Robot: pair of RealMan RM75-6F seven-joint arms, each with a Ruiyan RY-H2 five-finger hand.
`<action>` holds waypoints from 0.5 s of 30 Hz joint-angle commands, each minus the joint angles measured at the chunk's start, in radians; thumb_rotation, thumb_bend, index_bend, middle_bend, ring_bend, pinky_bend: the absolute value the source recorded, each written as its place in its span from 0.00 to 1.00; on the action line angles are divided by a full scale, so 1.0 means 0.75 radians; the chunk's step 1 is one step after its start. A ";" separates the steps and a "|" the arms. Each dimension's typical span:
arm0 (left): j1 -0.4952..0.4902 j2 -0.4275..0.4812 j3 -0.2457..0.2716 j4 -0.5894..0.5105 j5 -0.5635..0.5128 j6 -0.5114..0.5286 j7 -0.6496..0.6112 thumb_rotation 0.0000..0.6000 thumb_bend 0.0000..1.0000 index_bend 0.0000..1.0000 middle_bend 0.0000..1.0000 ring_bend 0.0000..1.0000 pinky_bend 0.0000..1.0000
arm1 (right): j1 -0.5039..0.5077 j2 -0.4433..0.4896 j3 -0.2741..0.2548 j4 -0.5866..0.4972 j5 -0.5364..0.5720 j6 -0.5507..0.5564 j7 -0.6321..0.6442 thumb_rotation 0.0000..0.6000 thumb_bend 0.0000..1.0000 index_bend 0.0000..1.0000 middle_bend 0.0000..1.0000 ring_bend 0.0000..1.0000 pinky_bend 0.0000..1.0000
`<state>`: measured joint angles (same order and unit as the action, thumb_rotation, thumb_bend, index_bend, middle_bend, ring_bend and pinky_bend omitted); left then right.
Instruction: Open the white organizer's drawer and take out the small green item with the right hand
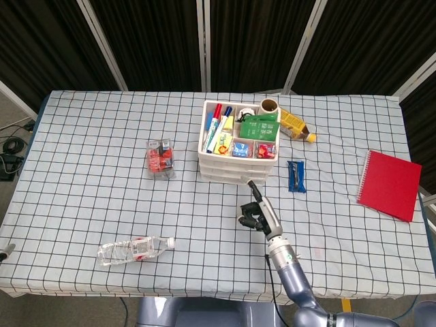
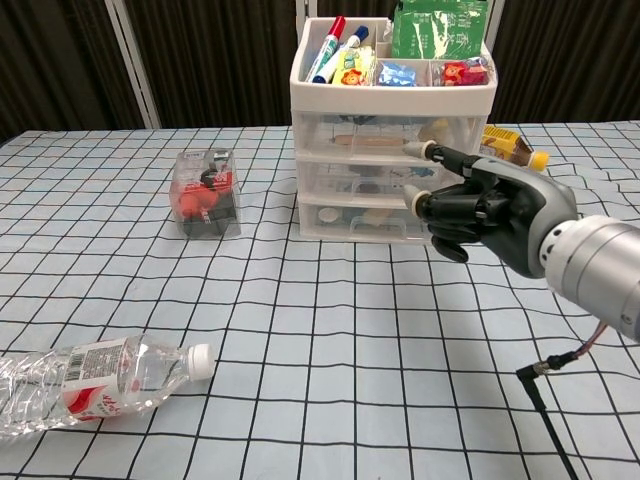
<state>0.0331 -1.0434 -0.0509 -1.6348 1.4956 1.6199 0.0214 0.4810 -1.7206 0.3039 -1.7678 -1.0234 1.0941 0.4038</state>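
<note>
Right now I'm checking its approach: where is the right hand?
In the head view, the right hand hovers just in front of the white organizer, right of table centre.

Crushed bottle [image 1: 135, 250], red notebook [image 1: 390, 184], blue wrapper [image 1: 295, 176] on table.

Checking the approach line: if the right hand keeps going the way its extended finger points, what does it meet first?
Most likely the front of the white organizer, around its upper drawers. The right hand points a finger there, though depth leaves the remaining gap unclear.
</note>
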 commanded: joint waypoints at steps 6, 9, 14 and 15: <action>0.001 0.006 -0.001 -0.002 -0.002 -0.001 -0.015 1.00 0.00 0.00 0.00 0.00 0.00 | 0.033 -0.106 0.030 0.128 0.024 -0.016 -0.026 1.00 0.49 0.10 0.92 0.97 0.88; 0.001 0.009 -0.002 -0.001 -0.005 -0.003 -0.023 1.00 0.00 0.00 0.00 0.00 0.00 | 0.046 -0.135 0.044 0.163 0.028 -0.021 -0.038 1.00 0.49 0.12 0.92 0.97 0.88; -0.001 0.012 -0.005 0.005 -0.012 -0.012 -0.038 1.00 0.00 0.00 0.00 0.00 0.00 | 0.055 -0.185 0.060 0.206 0.021 -0.003 -0.055 1.00 0.49 0.15 0.92 0.97 0.88; -0.002 0.012 -0.005 0.005 -0.013 -0.014 -0.040 1.00 0.00 0.00 0.00 0.00 0.00 | 0.057 -0.188 0.067 0.210 0.020 -0.004 -0.057 1.00 0.49 0.15 0.92 0.97 0.88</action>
<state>0.0317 -1.0343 -0.0544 -1.6312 1.4859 1.6095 -0.0082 0.5220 -1.8611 0.3506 -1.6113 -1.0073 1.0904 0.3630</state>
